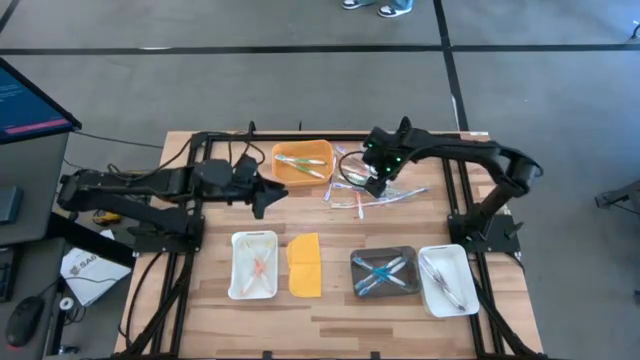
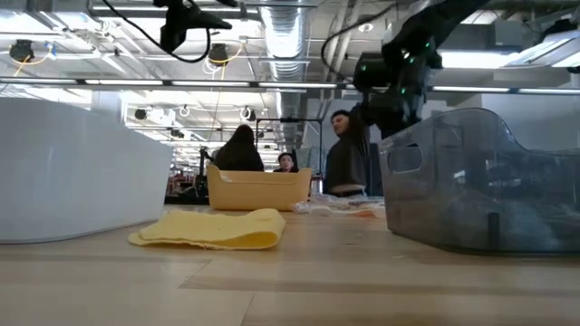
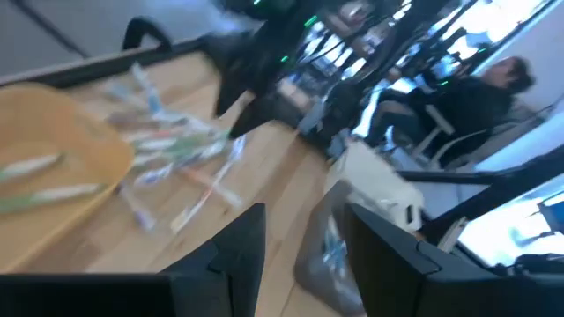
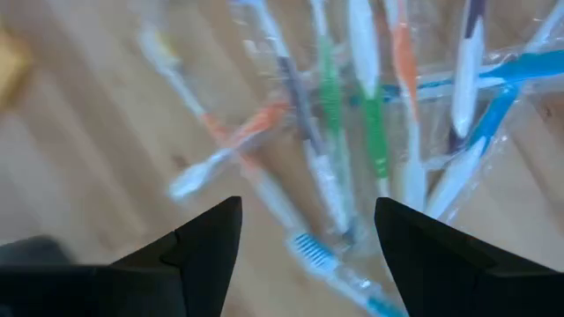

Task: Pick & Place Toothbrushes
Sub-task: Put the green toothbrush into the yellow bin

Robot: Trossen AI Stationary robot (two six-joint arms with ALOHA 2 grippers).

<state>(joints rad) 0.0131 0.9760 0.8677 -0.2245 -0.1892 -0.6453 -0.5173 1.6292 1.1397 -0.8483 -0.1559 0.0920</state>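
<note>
**Toothbrushes heaped on a slatted wooden worktop, both arms above them**

Toothbrushes [image 1: 372,197] lie in a loose, crossed heap at the back middle of the worktop [image 1: 330,310], seen from above. They are thin plastic sticks, some in clear crinkled wrappers. The right end effector [image 1: 374,183] hangs over the heap, open and empty. The left end effector [image 1: 268,196] points toward an orange tray [image 1: 303,160] holding green brushes. Along the front edge sit a white tray [image 1: 254,264] with pink brushes, a folded yellow-orange cloth [image 1: 304,265], a smoky clear tray [image 1: 384,273] with blue brushes, and another white tray [image 1: 447,279]. The worktop is pale plank wood in a black frame, on grey floor.

At table height, the cloth looks soft and rippled, the smoky tray glossy. People sit beyond, under exposed ducts.

From the left wrist, two dark fingers [image 3: 238,251] stand apart, holding nothing; the picture is blurred.

From the right wrist, two dark pointed fingers [image 4: 207,242] spread wide over green, orange, blue and white brushes.
</note>
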